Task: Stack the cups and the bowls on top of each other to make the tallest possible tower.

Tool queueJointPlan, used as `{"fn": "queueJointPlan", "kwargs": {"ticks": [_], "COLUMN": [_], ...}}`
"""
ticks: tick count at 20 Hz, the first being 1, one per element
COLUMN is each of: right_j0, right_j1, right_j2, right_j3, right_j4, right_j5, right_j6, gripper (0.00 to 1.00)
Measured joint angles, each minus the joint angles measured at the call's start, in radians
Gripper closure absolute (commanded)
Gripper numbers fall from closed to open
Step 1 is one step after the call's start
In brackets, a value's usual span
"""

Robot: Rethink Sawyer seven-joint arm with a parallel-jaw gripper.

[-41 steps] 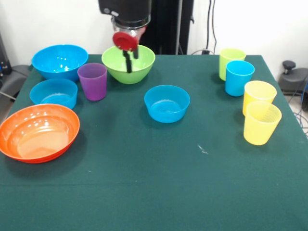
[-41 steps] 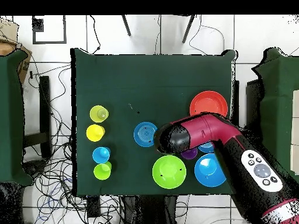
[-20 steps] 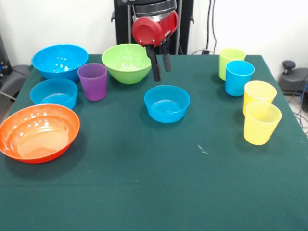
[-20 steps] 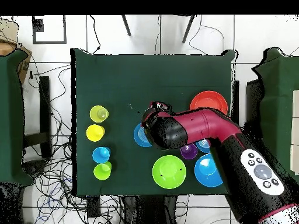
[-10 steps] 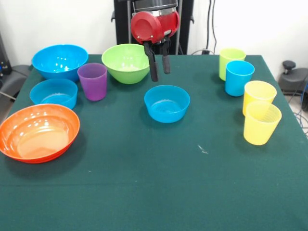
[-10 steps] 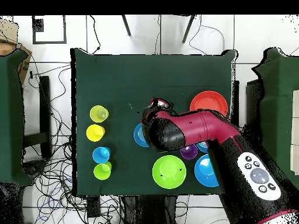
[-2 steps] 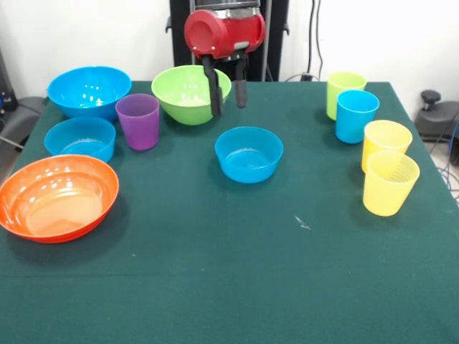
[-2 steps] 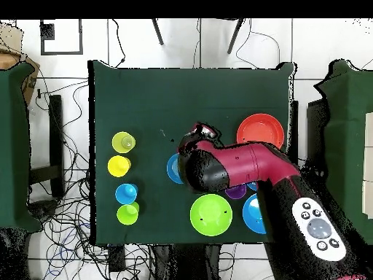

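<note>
Red-headed gripper [image 7: 226, 106], fingers spread and empty, has swung from the lime green bowl [image 7: 188, 93] behind it to above the small blue bowl [image 7: 249, 153] just below-front. Probably picking the base piece; nothing stacked yet, purple cup [image 7: 138, 121] off to its side.

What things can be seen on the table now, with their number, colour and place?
Front view sides.
large blue bowl: 1, blue, far left corner
green bowl: 1, lime, far centre
small blue bowls: 2, blue, one left, one central
orange bowl: 1, orange, near left
purple cup: 1, purple, between the blue and green bowls
green cup: 1, lime, far right
blue cup: 1, blue, before the green cup
yellow cups: 2, yellow, right edge, second nearer
table: 1, dark green cloth
gripper: 1, red and black, jaws open, empty, above the central bowl's far side
</note>
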Motion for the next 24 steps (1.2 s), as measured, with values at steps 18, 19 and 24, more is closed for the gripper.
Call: {"fn": "queueJointPlan", "kwargs": {"ticks": [18, 19, 24], "right_j0": [0.202, 0.201, 0.185], "right_j1": [0.006, 0.007, 0.007], "right_j2": [-0.236, -0.236, -0.236], "right_j3": [-0.149, -0.155, -0.187], "right_j4": [-0.158, -0.158, -0.156], "right_j5": [0.359, 0.379, 0.455], "right_j6": [0.078, 0.078, 0.078], "gripper": [0.0, 0.0, 0.0]}}
